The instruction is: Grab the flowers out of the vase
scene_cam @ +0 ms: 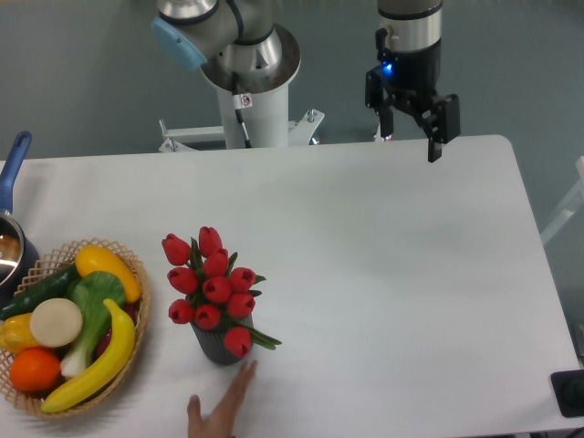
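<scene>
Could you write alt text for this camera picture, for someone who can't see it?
A bunch of red tulips stands in a small dark vase on a white table, while a robot arm's open gripper hangs above the far edge. A basket of fruit and vegetables sits at left; a person's hand rests near the vase.

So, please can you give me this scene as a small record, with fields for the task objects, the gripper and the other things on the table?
flowers: red tulip bunch, standing in the vase, front-left part of the table
vase: dark vase, mostly hidden by the blooms
gripper: gripper, open, empty, above the far edge, far from the flowers
basket: woven basket of fruit and vegetables, left of the vase
pot: partly visible at the left edge, blue handle
hand: a person's hand at the front edge, close to the vase
table: white
</scene>
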### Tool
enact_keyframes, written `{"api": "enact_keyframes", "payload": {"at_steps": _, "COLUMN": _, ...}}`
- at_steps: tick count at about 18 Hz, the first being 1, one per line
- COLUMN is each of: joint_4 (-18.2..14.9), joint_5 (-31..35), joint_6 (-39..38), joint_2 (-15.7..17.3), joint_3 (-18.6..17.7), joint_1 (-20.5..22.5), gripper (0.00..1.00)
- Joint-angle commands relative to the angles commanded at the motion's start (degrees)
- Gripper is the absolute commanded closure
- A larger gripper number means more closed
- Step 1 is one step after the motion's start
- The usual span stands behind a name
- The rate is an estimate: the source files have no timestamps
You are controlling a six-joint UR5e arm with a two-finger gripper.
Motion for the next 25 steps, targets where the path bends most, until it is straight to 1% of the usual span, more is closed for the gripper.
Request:
{"api": "enact_keyframes", "payload": {"at_steps": 2, "joint_4": 0.5, "joint_5": -0.1, "joint_6": -0.1, "joint_2": -0.1, "joint_3": 0.4, "joint_1": 0.1, "gripper": 0.0}}
{"api": "enact_keyframes", "payload": {"at_steps": 3, "joint_4": 0.7, "joint_5": -0.2, "joint_6": -0.3, "joint_2": -0.2, "joint_3": 1.2, "joint_1": 0.2, "gripper": 0.0}}
{"api": "enact_keyframes", "payload": {"at_steps": 4, "joint_4": 0.4, "joint_5": -0.2, "joint_6": -0.3, "joint_2": -0.2, "joint_3": 1.4, "joint_1": 0.2, "gripper": 0.0}}
{"api": "enact_keyframes", "payload": {"at_steps": 6, "joint_4": 0.8, "joint_5": -0.3, "joint_6": -0.5, "joint_2": -0.2, "joint_3": 0.4, "joint_1": 0.2, "gripper": 0.0}}
{"api": "enact_keyframes", "payload": {"at_steps": 8, "joint_4": 0.8, "joint_5": -0.9, "joint_6": -0.6, "joint_2": -0.2, "joint_3": 0.3, "joint_1": 0.2, "gripper": 0.0}}
{"api": "enact_keyframes", "payload": {"at_steps": 12, "joint_4": 0.9, "joint_5": -4.6, "joint_6": -1.8, "joint_2": -0.2, "joint_3": -0.7, "joint_1": 0.5, "gripper": 0.0}}
{"api": "enact_keyframes", "payload": {"at_steps": 17, "joint_4": 1.2, "joint_5": -4.7, "joint_6": -3.2, "joint_2": 0.0, "joint_3": -0.9, "joint_1": 1.1, "gripper": 0.0}}
{"api": "enact_keyframes", "payload": {"at_steps": 20, "joint_4": 1.2, "joint_5": -4.7, "joint_6": -3.7, "joint_2": 0.2, "joint_3": -1.8, "joint_1": 0.9, "gripper": 0.0}}
{"api": "enact_keyframes", "payload": {"at_steps": 23, "joint_4": 1.2, "joint_5": -5.2, "joint_6": -6.2, "joint_2": 0.1, "joint_3": -2.7, "joint_1": 0.7, "gripper": 0.0}}
{"api": "enact_keyframes", "payload": {"at_steps": 25, "joint_4": 1.3, "joint_5": -8.2, "joint_6": -7.8, "joint_2": 0.0, "joint_3": -3.4, "joint_1": 0.5, "gripper": 0.0}}
